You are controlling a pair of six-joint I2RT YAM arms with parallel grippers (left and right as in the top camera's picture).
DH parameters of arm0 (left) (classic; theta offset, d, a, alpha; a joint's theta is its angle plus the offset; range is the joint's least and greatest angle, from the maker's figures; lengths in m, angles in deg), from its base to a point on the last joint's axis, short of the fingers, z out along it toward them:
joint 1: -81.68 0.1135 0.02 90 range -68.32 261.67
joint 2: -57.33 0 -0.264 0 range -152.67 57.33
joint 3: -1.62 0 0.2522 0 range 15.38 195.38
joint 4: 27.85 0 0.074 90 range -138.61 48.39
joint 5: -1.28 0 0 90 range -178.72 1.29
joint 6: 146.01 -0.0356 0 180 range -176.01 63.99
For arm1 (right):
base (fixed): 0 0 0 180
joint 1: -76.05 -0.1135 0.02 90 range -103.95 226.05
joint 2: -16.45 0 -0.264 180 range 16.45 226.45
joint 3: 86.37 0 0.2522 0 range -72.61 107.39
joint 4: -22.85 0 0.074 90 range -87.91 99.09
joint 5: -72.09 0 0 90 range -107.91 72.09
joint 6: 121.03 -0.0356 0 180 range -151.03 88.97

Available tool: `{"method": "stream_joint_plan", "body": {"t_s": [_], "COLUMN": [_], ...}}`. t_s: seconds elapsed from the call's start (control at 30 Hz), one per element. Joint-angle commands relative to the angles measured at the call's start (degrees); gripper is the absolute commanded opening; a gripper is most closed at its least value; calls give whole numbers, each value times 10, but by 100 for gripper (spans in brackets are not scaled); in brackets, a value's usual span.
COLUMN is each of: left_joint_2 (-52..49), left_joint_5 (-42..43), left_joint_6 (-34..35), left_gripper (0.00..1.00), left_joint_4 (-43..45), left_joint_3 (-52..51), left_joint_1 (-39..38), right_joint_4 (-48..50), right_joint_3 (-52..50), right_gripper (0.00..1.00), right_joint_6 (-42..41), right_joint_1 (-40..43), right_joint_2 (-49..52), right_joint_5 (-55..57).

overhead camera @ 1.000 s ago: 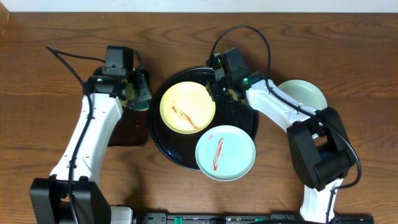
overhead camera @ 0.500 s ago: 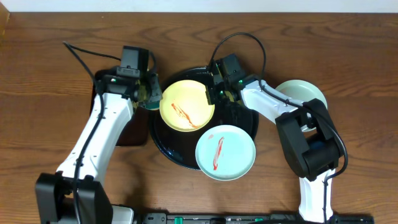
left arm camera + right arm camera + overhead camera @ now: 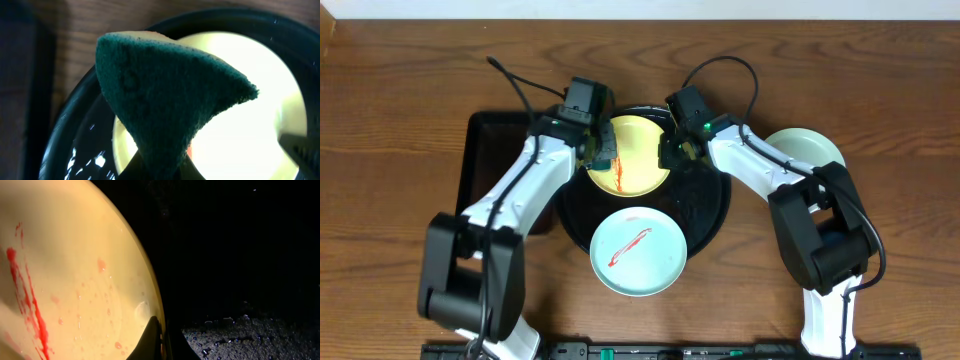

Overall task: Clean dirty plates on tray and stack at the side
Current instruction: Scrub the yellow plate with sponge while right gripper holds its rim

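Both my claws are working at the yellow plate (image 3: 638, 168) inside the round black tray (image 3: 708, 205).

My left claw (image 3: 601, 149) is gripping a green sponge (image 3: 160, 95), jaws closed on it, hanging over the plate's left half, where a red streak (image 3: 31, 305) is showing. My right claw (image 3: 161, 343) is pinching the plate's right rim, jaws nearly together. A pale blue plate (image 3: 638, 250), streaked red, is lying across the tray's front rim. Another pale plate (image 3: 812, 148) is sitting on the wooden tabletop (image 3: 400, 90) to the right, clear of the tray. A rectangular black tray (image 3: 485, 170) is lying to the left.
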Motion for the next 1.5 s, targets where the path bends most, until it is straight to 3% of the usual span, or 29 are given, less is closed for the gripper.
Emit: {"method": "stream_joint_plan", "body": {"t_s": [0.0,0.3,0.6,0.9,1.1,1.3,1.47], "left_joint_2": [-23,-65,-112,-101,-101,-102,-102], "left_joint_5": [-3,-8,-6,179,176,72,-69], "left_joint_6": [17,19,18,-30,-29,-29,-29], "left_gripper": [8,7,7,7,8,8,8], "left_joint_4": [33,113,67,-52,27,164,187], "left_joint_3": [0,0,0,0,0,0,0], "left_joint_1": [-4,-7,-27,-29,-28,-29,-29], "right_joint_4": [-15,-14,-11,-10,-7,-6,-6], "right_joint_3": [-16,-30,-32,-33,-33,-38,-38], "right_gripper": [1,1,1,1,1,1,1], "right_joint_6": [-6,-6,-5,-6,-5,-5,-5], "right_joint_1": [4,4,4,4,1,-4,-4], "right_joint_2": [20,20,20,21,21,21,21], "right_joint_5": [91,91,96,104,104,104,108]}}
